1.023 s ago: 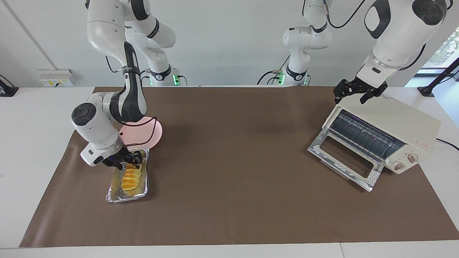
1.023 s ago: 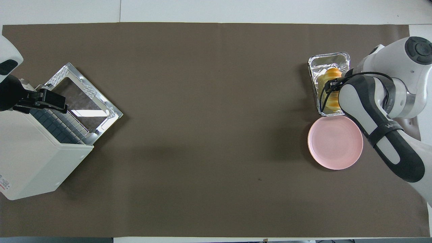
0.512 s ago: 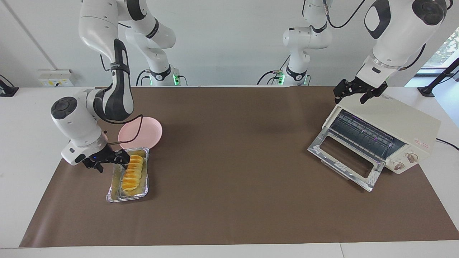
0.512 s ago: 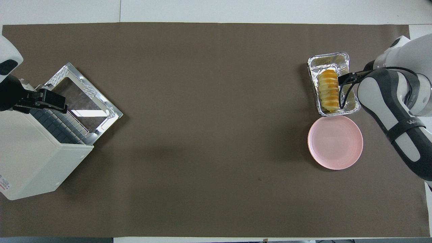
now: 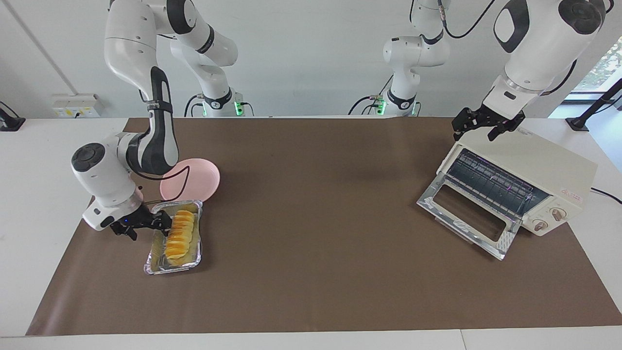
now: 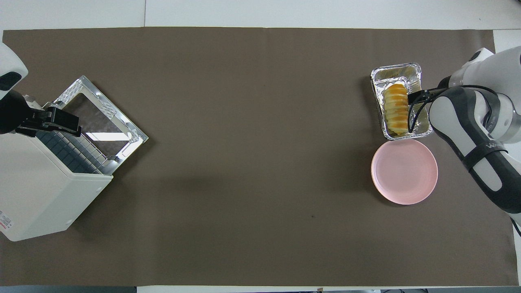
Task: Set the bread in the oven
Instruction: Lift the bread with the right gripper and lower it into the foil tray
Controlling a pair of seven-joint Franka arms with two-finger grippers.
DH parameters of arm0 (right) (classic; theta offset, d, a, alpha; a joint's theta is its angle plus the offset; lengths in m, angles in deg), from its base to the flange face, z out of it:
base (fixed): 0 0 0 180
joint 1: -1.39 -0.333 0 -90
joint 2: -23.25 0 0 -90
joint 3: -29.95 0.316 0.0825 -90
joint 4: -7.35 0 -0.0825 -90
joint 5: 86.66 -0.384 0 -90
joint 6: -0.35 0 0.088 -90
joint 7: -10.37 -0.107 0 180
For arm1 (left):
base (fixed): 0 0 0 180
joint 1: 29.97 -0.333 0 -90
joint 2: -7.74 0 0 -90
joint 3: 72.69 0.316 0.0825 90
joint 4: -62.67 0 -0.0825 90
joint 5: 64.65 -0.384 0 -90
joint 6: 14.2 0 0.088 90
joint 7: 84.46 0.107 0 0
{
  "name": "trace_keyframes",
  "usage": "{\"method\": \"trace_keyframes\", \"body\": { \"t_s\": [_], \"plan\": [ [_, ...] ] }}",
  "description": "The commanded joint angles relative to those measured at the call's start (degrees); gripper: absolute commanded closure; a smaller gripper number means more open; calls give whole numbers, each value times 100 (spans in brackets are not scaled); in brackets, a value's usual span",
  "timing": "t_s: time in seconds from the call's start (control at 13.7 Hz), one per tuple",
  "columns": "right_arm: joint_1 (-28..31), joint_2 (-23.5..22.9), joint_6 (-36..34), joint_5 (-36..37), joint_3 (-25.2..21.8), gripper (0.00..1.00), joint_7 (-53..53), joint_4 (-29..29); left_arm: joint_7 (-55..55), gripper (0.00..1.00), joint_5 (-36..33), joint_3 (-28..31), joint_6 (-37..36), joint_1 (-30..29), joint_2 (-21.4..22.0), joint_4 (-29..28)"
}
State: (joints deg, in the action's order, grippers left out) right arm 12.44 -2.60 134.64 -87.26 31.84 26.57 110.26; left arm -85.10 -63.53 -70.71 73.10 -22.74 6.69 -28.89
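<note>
— Where does the job stand?

— Early, I'd say. The bread [image 5: 179, 233] lies in the foil tray [image 5: 158, 265] at the right arm's end of the bench [image 5: 311, 272], just beside the pink plate [image 5: 206, 177], which sits nearer to the robots. Nothing has lifted it yet.

— And your right end effector [image 5: 163, 224]?

— I have it low at the tray's edge, on the side toward the bench end, beside the loaf. Its fingers stand wide and hold nothing. I can't tell from either view whether a fingertip touches the bread.

— The oven [image 5: 549, 170]?

— It sits at the left arm's end, well apart from the bread. Its glass door [image 5: 469, 218] hangs folded down and the rack [image 5: 491, 181] shows, so the opening step looks done. My left end effector [image 5: 478, 124] hovers over the oven's top corner, wide open, empty, waiting.

— So what's left?

— In my judgement, nearly all of it: close on the loaf, lift it clear of the tray, carry it across the bench or pass it to the left arm, and set it on the rack.
</note>
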Motion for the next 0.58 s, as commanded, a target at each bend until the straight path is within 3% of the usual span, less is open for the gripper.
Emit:
{"method": "trace_keyframes", "body": {
  "t_s": [0.0, 0.22, 0.29, 0.51],
  "plan": [
    [99, 45, 124, -62, 75, 38, 121, 203, 55, 0, -7, -40, 103, -63, 158, -196],
    [38, 63, 98, -54, 75, 88, 85, 186, 55, 0, -7, -49, 103, -63, 158, -196],
    [37, 63, 72, -54, 75, 100, 85, 168, 55, 0, -7, -40, 103, -63, 158, -196],
    [-24, 124, -16, -45, 93, 100, 94, 142, 55, 0, -7, -49, 103, -63, 158, -196]
  ]
}}
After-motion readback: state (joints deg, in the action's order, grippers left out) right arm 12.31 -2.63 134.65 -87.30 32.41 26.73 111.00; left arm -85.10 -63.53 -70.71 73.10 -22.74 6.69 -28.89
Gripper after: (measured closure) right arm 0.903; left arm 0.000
